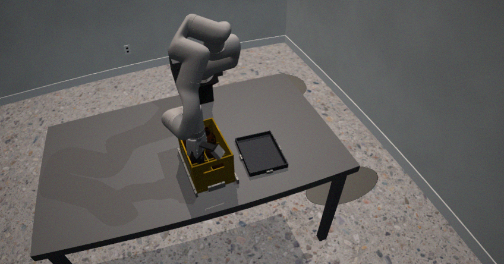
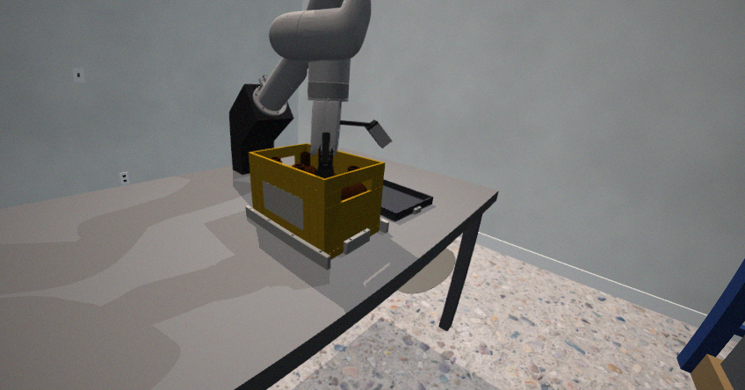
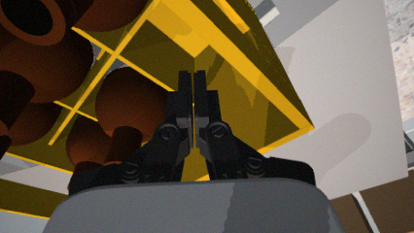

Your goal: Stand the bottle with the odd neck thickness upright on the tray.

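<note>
The yellow crate (image 1: 209, 160) stands on the table, also seen in the exterior view (image 2: 316, 198). Several brown bottles (image 3: 128, 104) stand in its cells; one open mouth (image 3: 36, 19) shows at the top left of the wrist view. My gripper (image 3: 192, 87) (image 2: 325, 162) reaches down into the crate over a cell where I see no bottle, beside the crate's wall. Its two fingers are pressed together with nothing between them. The nearest bottle is just left of the fingers, apart from them. The black tray (image 1: 261, 153) lies to the right of the crate, with nothing on it.
The crate sits in a grey bracket frame (image 2: 292, 237) on the table. The black arm base (image 2: 250, 130) stands behind the crate. The table's front edge (image 1: 268, 197) is close to the crate and tray. A blue object (image 2: 719, 323) stands on the floor far right.
</note>
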You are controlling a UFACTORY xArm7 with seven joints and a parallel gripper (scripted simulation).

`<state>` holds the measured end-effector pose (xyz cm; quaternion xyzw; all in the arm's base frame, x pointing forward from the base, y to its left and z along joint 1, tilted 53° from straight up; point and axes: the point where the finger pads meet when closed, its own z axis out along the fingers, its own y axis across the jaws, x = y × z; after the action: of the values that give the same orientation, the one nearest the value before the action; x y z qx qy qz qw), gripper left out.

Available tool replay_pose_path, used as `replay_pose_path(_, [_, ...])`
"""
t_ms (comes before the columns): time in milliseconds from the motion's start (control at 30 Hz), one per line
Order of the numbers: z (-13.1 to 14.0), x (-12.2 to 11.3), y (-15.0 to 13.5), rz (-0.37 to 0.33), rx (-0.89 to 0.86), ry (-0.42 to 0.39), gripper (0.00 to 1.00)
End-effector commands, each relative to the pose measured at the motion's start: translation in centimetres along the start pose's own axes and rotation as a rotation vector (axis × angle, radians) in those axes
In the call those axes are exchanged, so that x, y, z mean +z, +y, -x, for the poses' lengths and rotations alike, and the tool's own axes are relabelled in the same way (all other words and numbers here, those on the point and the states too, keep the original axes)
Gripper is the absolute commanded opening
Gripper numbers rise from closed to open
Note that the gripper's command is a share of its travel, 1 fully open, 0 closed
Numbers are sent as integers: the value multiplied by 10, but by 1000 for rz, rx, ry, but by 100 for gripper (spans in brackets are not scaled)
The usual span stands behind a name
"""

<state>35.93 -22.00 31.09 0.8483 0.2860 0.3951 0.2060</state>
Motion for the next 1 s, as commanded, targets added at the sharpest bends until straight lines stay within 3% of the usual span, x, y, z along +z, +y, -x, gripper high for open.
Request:
replay_pose_path(0, [0, -1, 1, 2, 1, 1, 0])
replay_pose_path(200, [0, -1, 1, 2, 1, 1, 0])
replay_pose_path(233, [0, -1, 1, 2, 1, 1, 65])
replay_pose_path(967, [0, -1, 1, 2, 1, 1, 65])
